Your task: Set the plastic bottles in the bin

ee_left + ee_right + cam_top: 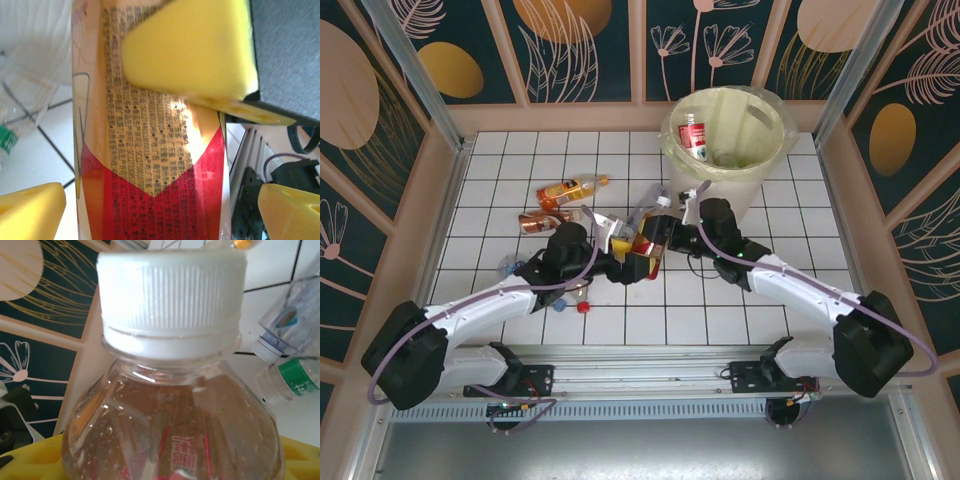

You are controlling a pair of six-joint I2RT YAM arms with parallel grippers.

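A clear plastic bottle (642, 244) with a red-and-gold label (150, 150) and a white cap (170, 295) hangs above the middle of the table, between both arms. My left gripper (623, 258) is open; its yellow fingertips (35, 210) stand wide on either side of the label without pressing it. My right gripper (656, 232) is shut on the same bottle, and one of its yellow fingers (190, 50) lies against the label. The pale cream bin (672, 140) with its bag liner stands at the back right, a red-labelled bottle (694, 135) inside it.
Loose bottles lie left of centre: an orange one (568, 189), another (542, 222), a blue-capped one (510, 266) and a red cap (583, 307). A green-labelled bottle (292, 382) and a clear one (295, 315) lie below the held bottle. Wooden walls ring the tiled table.
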